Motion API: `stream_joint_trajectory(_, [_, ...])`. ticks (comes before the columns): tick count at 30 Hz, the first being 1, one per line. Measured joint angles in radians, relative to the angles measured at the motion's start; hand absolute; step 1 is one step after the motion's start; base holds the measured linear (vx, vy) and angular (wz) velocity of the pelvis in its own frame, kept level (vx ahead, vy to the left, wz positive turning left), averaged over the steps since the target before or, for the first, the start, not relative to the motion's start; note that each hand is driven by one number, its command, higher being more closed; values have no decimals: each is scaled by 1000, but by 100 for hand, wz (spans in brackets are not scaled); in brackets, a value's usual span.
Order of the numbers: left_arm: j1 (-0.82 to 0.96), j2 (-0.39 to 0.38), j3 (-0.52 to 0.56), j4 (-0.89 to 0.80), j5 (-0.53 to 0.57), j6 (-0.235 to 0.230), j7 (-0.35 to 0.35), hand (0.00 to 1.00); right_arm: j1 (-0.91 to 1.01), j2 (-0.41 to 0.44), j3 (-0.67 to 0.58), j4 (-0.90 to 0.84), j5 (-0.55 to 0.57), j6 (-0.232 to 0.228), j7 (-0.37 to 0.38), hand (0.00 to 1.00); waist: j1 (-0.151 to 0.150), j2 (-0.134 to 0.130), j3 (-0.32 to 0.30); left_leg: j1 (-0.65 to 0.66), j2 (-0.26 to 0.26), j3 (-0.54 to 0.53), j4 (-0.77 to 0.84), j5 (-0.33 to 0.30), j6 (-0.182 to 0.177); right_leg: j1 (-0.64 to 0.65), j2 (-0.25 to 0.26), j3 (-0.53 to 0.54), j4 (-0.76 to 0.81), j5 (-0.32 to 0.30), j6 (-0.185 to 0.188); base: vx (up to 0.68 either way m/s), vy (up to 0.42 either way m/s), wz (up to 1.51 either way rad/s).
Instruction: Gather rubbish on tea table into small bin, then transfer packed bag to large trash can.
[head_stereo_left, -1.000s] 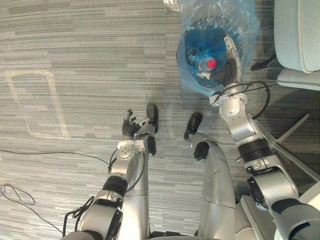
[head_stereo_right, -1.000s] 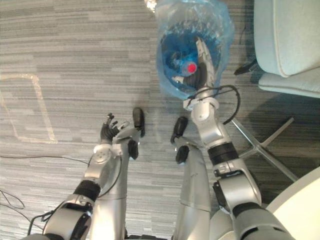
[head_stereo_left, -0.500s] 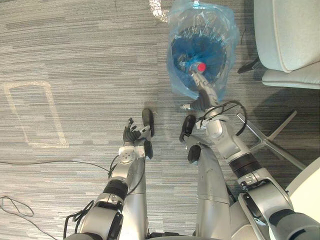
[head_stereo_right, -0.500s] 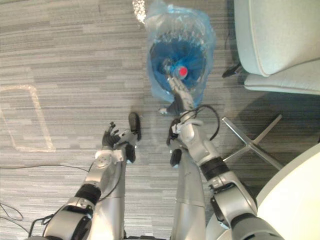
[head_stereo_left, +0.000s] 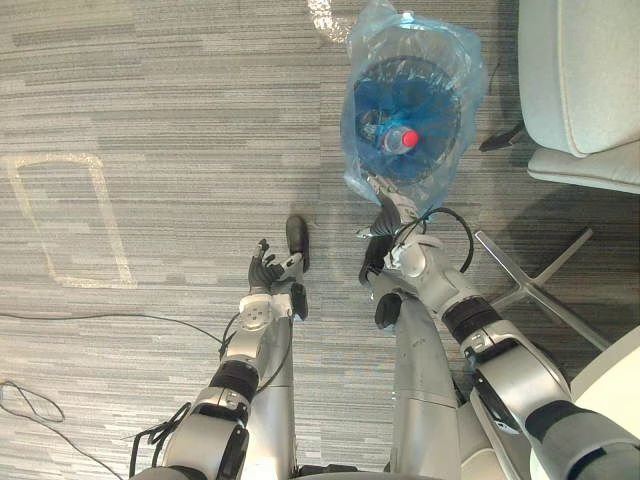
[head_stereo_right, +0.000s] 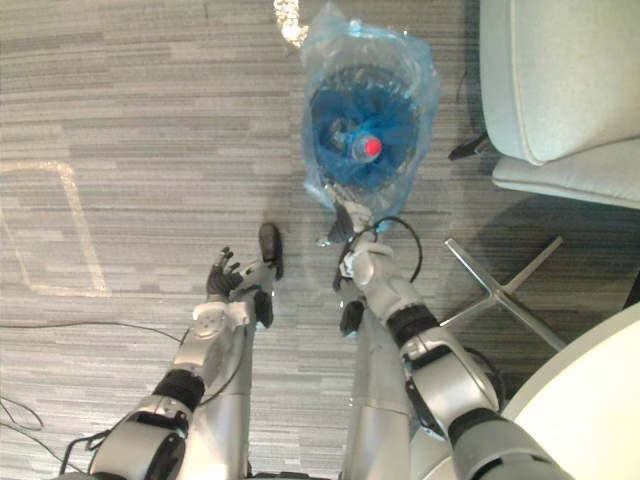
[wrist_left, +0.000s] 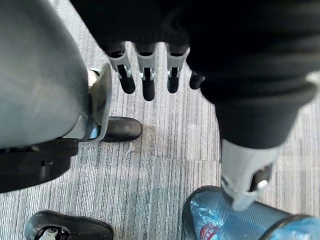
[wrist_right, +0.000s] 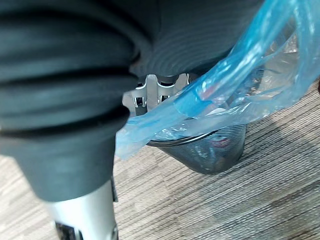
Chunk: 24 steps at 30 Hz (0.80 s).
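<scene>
Blue plastic film is what we meet first: a blue bag (head_stereo_left: 420, 95) lines a small bin (wrist_right: 220, 147) of dark mesh, which stands upright on grey striped carpet (head_stereo_left: 180, 150). Inside the bag lies a bottle (head_stereo_left: 392, 141) with a red cap (head_stereo_left: 408, 138), among other bits we cannot make out.

We see the right hand (head_stereo_left: 388, 208) at the near edge of the bag, touching the film, which is drawn out to a point toward it. In the right wrist view a gathered fold of the film runs taut across the front of this hand and hides part of it. It does not grip the bag but merely touches it. The bin sits just beyond that fold.

The left hand (head_stereo_left: 265, 272) hangs well apart from the bag and holds nothing. Its fingers (wrist_left: 146, 75) are nearly straight and a little spread, with the thumb (wrist_left: 245, 182) standing off to one side. Ahead of those fingertips lies bare carpet; past the thumb's tip we see the bag and the bin's rim.

Beyond the bag, farther from both hands, a shiny crumpled scrap (head_stereo_left: 330, 15) lies on the carpet. A pale grey chair (head_stereo_left: 580, 80) stands just beside the bag, on the side away from the left fingers. Well off to the other side of those fingers a pale taped outline (head_stereo_left: 112, 225) marks the carpet, and the corner of a white table (head_stereo_right: 590, 400) shows near the right arm.
</scene>
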Motion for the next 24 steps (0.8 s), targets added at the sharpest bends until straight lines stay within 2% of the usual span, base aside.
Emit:
stream_joint_trajectory(6, [-9, -10, 13, -27, -29, -26, 0, 0, -66, -2, -36, 84, 1, 14, 3, 100, 6, 0, 0, -52, -14, -27, 29, 11, -2, -45, -13, -18, 42, -17, -2, -10, -14, 15])
stream_joint_trajectory(11, [-9, -14, 23, -27, -36, -26, 0, 0, -68, -4, -36, 83, 6, 18, 2, 100, 6, 0, 0, -54, -14, -30, 35, 9, -3, -48, -15, -17, 58, -25, 4, -35, -16, 1])
stream_joint_trajectory(12, [-9, -14, 23, -32, -36, -26, 0, 0, -68, -3, -36, 74, 9, 18, 1, 100, 6, 0, 0, -57, -14, -29, 35, 10, -4, -54, -15, -14, 59, -29, 11, -43, -19, 1])
stream_joint_trajectory(24, [-7, -23, 43, -49, -36, -21, 0, 0, -38, -4, -76, -53, 84, 18, -19, 100, 5, 1, 1, -58, -5, -27, 45, 16, -7, -55, -11, -16, 57, -19, -8, -12, -11, -1])
